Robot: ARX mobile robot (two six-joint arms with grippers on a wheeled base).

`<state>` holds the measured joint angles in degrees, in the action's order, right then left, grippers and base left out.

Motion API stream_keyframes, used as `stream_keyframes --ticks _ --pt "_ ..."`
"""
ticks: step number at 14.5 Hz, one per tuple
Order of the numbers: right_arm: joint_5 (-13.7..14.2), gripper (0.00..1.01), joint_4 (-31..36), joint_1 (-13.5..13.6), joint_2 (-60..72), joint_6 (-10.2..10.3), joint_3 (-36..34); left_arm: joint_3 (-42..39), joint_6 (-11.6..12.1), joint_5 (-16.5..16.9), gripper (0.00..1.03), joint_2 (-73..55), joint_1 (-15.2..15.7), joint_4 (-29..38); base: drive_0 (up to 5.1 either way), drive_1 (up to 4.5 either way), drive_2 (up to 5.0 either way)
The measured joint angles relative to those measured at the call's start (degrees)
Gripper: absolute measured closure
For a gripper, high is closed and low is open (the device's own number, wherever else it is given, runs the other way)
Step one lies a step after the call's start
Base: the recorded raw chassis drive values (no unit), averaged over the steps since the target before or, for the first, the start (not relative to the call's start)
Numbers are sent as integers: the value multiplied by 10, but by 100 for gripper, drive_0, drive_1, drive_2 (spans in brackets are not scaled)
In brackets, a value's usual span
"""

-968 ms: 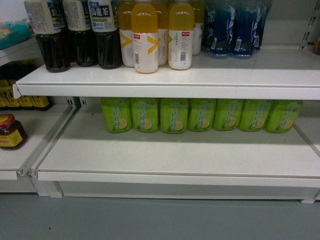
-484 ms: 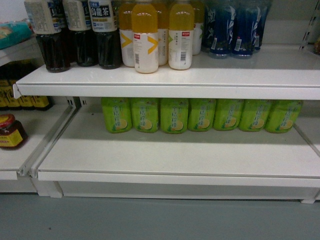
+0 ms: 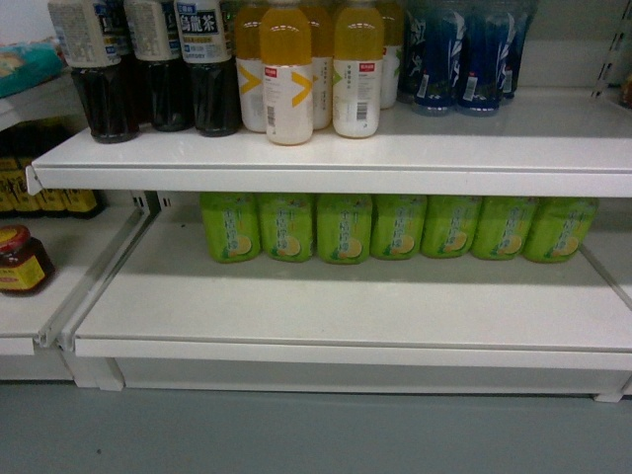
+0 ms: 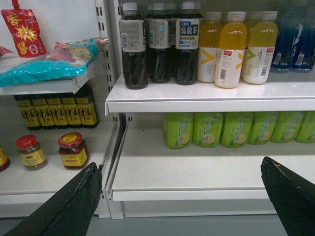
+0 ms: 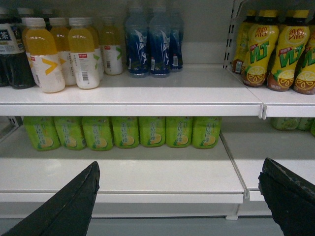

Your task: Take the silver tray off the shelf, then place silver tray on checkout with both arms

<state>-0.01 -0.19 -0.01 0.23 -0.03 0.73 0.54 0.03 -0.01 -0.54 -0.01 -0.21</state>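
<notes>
The left hand [image 4: 182,196] is spread wide open with nothing between its black fingers [image 4: 74,201], held in front of the lower shelf board [image 4: 197,172], and the right hand [image 5: 179,196] is just as wide open before the same board. Behind them, along the back of that board, stands a row of green bottles [image 3: 395,227], with dark tea bottles [image 3: 158,69], orange bottles [image 3: 316,69] and blue bottles [image 3: 464,54] on the board above. The silver tray shows in none of the views.
</notes>
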Motion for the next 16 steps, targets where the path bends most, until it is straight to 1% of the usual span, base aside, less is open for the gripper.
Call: stream_keyframes --ticks 16 --pt "0 3 -1 0 0 0 0 0 0 0 5 0 0 0 0 0 0"
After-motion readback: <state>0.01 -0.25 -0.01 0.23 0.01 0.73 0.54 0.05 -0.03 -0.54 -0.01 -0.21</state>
